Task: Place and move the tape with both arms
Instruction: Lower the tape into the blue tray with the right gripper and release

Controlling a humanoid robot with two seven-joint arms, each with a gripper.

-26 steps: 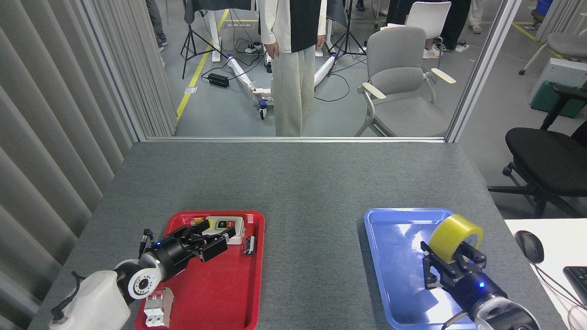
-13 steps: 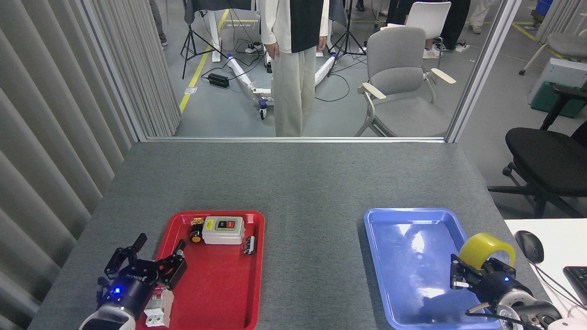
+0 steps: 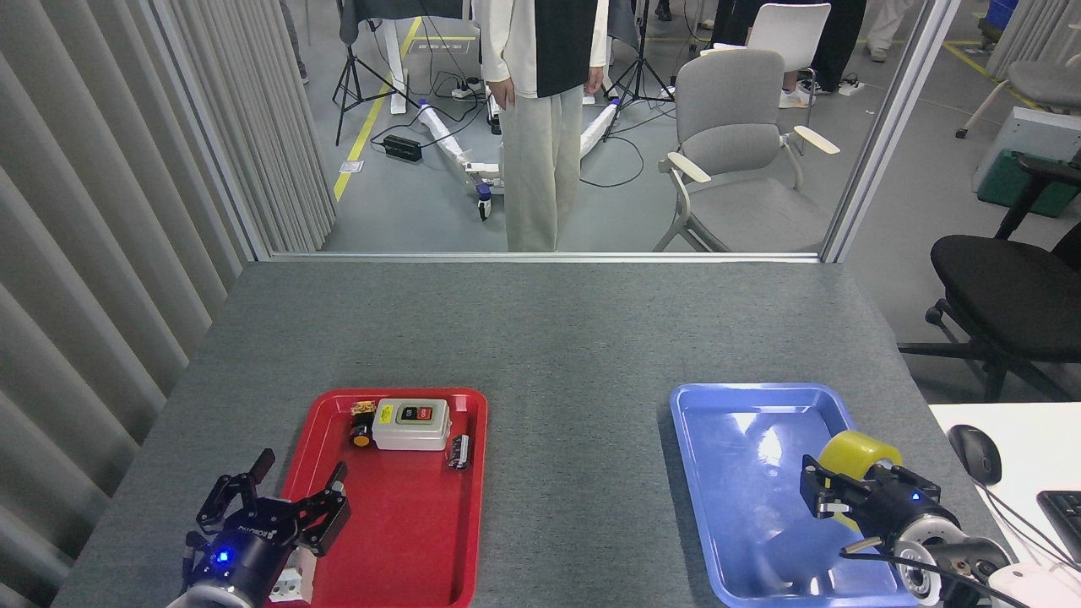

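Grey felt covers the table [image 3: 540, 338], with a person [image 3: 540, 118] standing beyond its far edge. Fingers of the right gripper [image 3: 844, 494] clamp the tape [image 3: 855, 452], which has swung back left from the blue tray's [image 3: 735, 473] right rim to hang over its near right part, so placing looks close. Left gripper [image 3: 274, 498], fingers spread wide and empty, has settled at the red tray's [image 3: 405, 523] near left edge.

Place: you're looking at a robotics lab or test floor
Evidence: tripods [image 3: 359, 67]; floor cables [image 3: 439, 84]; yellow floor tape [image 3: 363, 127]; office chairs [image 3: 735, 152]; partition panels [image 3: 101, 211]
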